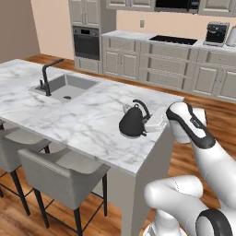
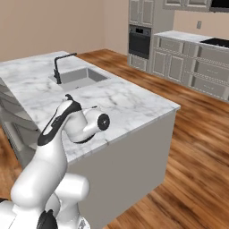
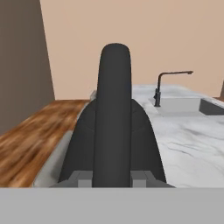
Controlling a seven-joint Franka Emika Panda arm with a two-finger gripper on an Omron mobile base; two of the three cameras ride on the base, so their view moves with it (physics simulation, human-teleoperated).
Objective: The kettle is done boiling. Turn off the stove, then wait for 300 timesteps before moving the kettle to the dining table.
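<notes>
Gripping the kettle (image 1: 133, 122) by its handle with the gripper (image 3: 113, 177), jaws clamped tight on the black arch, seen close up in the hand view. Sitting on the table (image 1: 87, 124) near its right edge in the left base view, kettle base touching marble. Hiding behind the arm in the right base view. Lying farther off: sink (image 1: 67, 86), faucet (image 2: 58, 67), then stove (image 1: 174, 40) on the wall counter.

My arm (image 1: 203, 152) is glossy white, built of fat rounded segments with smooth shells. Black bands ring the joints, and a dark strip runs along the upper link (image 2: 56, 123). One round joint cap (image 2: 103, 121) is dark grey. My claw (image 3: 113, 177) has small dark grey finger tips.
</notes>
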